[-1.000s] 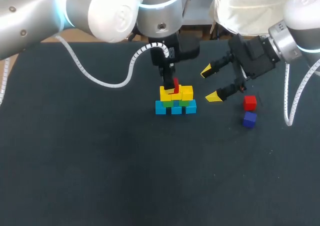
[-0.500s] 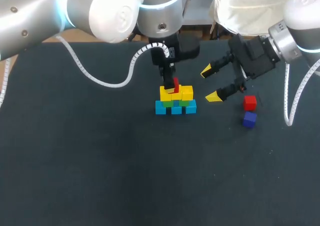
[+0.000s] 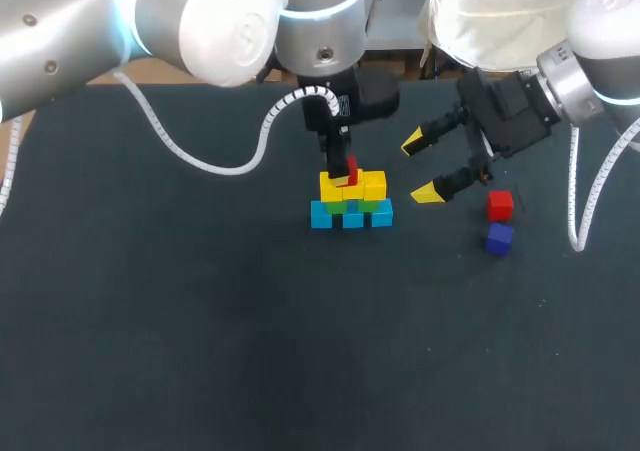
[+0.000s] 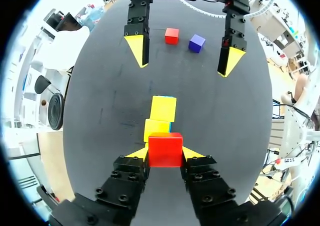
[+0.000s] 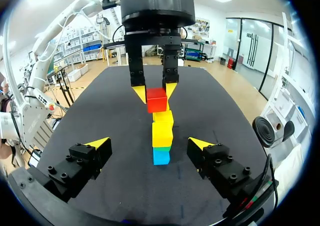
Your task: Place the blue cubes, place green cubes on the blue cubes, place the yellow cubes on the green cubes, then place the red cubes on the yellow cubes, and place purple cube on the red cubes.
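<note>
A small pyramid stands mid-table: three blue cubes (image 3: pixel 352 218) at the base, green cubes (image 3: pixel 336 207) on them, three yellow cubes (image 3: pixel 372 184) on top. My left gripper (image 3: pixel 343 171) comes down from above and is shut on a red cube (image 4: pixel 165 148), held right over the yellow cubes (image 4: pixel 163 108), at or just above their tops. My right gripper (image 3: pixel 425 166) hangs wide open to the right of the pyramid, holding nothing. A second red cube (image 3: pixel 500 205) and a purple cube (image 3: pixel 499 238) lie loose on the table further right. In the right wrist view, the held red cube (image 5: pixel 156 99) tops the stack.
The dark table (image 3: pixel 200 351) carries nothing else. The left arm's white coiled cable (image 3: pixel 230 161) hangs over the table's back left. The two loose cubes lie close together, just beyond my right gripper's lower finger (image 3: pixel 432 192).
</note>
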